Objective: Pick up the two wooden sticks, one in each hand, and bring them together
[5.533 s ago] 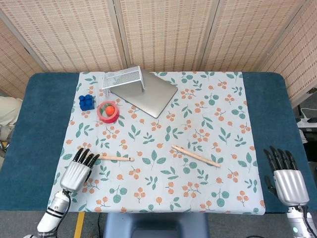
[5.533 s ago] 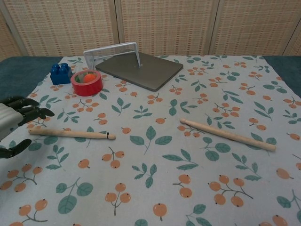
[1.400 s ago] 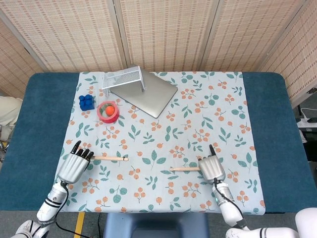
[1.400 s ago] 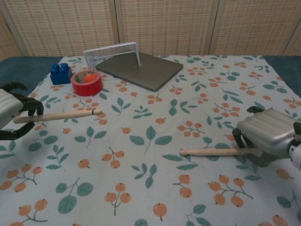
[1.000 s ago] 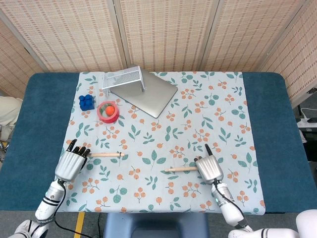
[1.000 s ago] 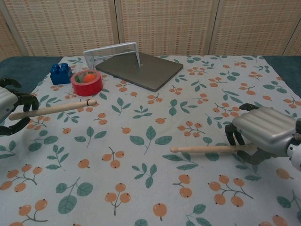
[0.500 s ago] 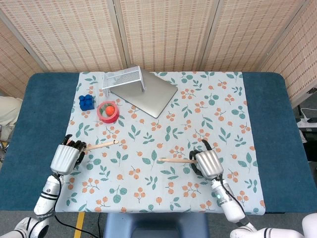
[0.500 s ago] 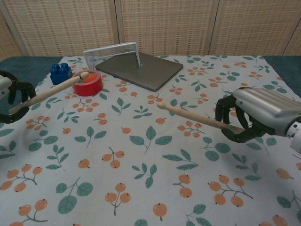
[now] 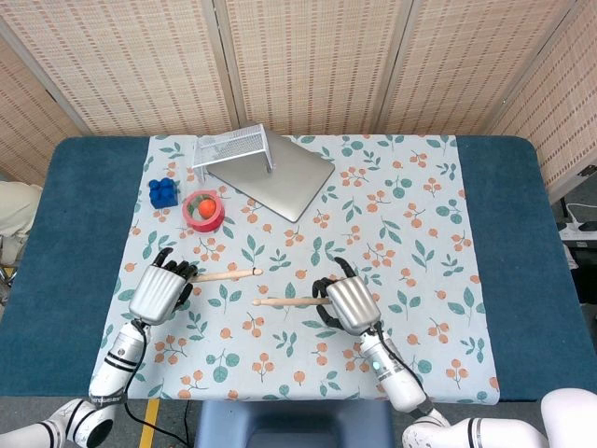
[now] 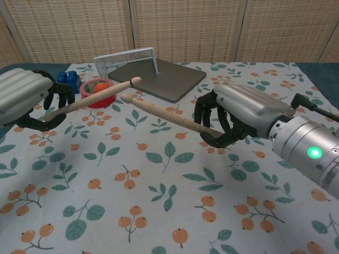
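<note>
My left hand [image 9: 159,292] [image 10: 24,98] grips one wooden stick [image 9: 224,274] [image 10: 98,97] above the floral cloth, its free end pointing right. My right hand [image 9: 347,302] [image 10: 235,115] grips the other wooden stick [image 9: 284,301] [image 10: 161,114], its free end pointing left. Both sticks are lifted off the table. In the chest view their tips lie close together near the middle; in the head view the left stick runs a little farther from me than the right one, and a gap shows between them.
A red tape roll [image 9: 204,211] [image 10: 98,92] with an orange ball inside, a blue block [image 9: 163,192] [image 10: 66,79], and a grey board [image 9: 280,175] [image 10: 159,78] with a wire rack [image 9: 233,147] lie at the back left of the floral cloth [image 9: 373,215].
Both hands have moved inward toward the table's middle, carrying their sticks. The stick tips, far apart before, now lie close together.
</note>
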Available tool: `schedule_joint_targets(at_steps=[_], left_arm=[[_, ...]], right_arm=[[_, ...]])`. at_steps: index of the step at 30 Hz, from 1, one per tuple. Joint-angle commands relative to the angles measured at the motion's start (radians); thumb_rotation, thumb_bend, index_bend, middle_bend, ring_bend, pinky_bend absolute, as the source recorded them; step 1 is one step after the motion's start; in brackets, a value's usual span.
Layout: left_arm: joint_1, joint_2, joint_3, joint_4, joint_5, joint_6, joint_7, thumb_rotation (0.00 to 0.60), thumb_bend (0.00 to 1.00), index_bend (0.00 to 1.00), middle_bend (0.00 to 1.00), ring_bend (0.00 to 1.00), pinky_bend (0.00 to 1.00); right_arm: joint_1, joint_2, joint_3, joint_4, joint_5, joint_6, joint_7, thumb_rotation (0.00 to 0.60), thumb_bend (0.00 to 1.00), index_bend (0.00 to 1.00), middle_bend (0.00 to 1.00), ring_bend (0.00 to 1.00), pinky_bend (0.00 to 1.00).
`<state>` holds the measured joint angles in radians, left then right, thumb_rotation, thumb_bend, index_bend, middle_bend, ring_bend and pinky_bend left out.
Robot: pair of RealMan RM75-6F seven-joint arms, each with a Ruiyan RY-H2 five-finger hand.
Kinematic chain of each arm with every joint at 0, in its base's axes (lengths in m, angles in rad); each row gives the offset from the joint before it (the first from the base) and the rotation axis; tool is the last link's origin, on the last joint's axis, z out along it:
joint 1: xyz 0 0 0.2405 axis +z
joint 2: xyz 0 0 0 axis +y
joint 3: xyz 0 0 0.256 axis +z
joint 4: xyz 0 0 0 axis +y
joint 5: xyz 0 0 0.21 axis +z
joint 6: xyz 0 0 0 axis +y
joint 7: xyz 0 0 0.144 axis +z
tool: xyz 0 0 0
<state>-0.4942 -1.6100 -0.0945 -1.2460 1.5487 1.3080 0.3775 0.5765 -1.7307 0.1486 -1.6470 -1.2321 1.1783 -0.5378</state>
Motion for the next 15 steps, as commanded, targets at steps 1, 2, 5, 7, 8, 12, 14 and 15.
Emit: schedule_joint_targets(at_steps=[1, 2, 5, 7, 8, 12, 14, 15], left_arm=[[-0.016, 0.0, -0.016, -0.041, -0.014, -0.016, 0.04, 0.6, 0.57, 0.85, 0.88, 0.57, 0.26], [-0.018, -0.001, -0.018, -0.052, -0.016, -0.016, 0.048, 0.6, 0.57, 0.85, 0.88, 0.57, 0.26], [-0.023, 0.001, -0.019, -0.087, -0.011, -0.012, 0.072, 0.6, 0.57, 0.85, 0.88, 0.57, 0.26], [-0.023, 0.003, -0.016, -0.108, -0.005, -0.007, 0.086, 0.6, 0.57, 0.85, 0.88, 0.57, 0.26], [-0.022, 0.004, -0.014, -0.117, -0.002, -0.005, 0.091, 0.6, 0.57, 0.85, 0.88, 0.57, 0.26], [-0.017, 0.01, 0.002, -0.141, 0.018, 0.009, 0.107, 0.6, 0.57, 0.85, 0.88, 0.57, 0.26], [-0.015, 0.01, 0.008, -0.146, 0.026, 0.014, 0.113, 0.6, 0.57, 0.85, 0.88, 0.57, 0.26], [-0.015, 0.01, 0.009, -0.147, 0.029, 0.015, 0.116, 0.6, 0.57, 0.85, 0.88, 0.57, 0.26]], right_arm=[[0.018, -0.019, 0.013, -0.027, 0.018, -0.007, -0.042, 0.6, 0.37, 1.0, 0.91, 0.66, 0.11], [0.021, -0.024, 0.019, -0.03, 0.023, -0.006, -0.051, 0.6, 0.37, 1.0, 0.91, 0.66, 0.11], [0.034, -0.04, 0.038, -0.031, 0.048, -0.007, -0.075, 0.6, 0.37, 1.0, 0.91, 0.66, 0.11], [0.041, -0.047, 0.048, -0.026, 0.062, -0.005, -0.091, 0.6, 0.37, 1.0, 0.91, 0.66, 0.11], [0.043, -0.05, 0.053, -0.024, 0.068, -0.003, -0.097, 0.6, 0.37, 1.0, 0.91, 0.66, 0.11], [0.046, -0.052, 0.064, -0.02, 0.088, 0.006, -0.107, 0.6, 0.37, 1.0, 0.91, 0.66, 0.11], [0.047, -0.049, 0.063, -0.019, 0.088, 0.011, -0.111, 0.6, 0.37, 1.0, 0.91, 0.66, 0.11], [0.046, -0.048, 0.063, -0.02, 0.089, 0.014, -0.112, 0.6, 0.37, 1.0, 0.91, 0.66, 0.11]])
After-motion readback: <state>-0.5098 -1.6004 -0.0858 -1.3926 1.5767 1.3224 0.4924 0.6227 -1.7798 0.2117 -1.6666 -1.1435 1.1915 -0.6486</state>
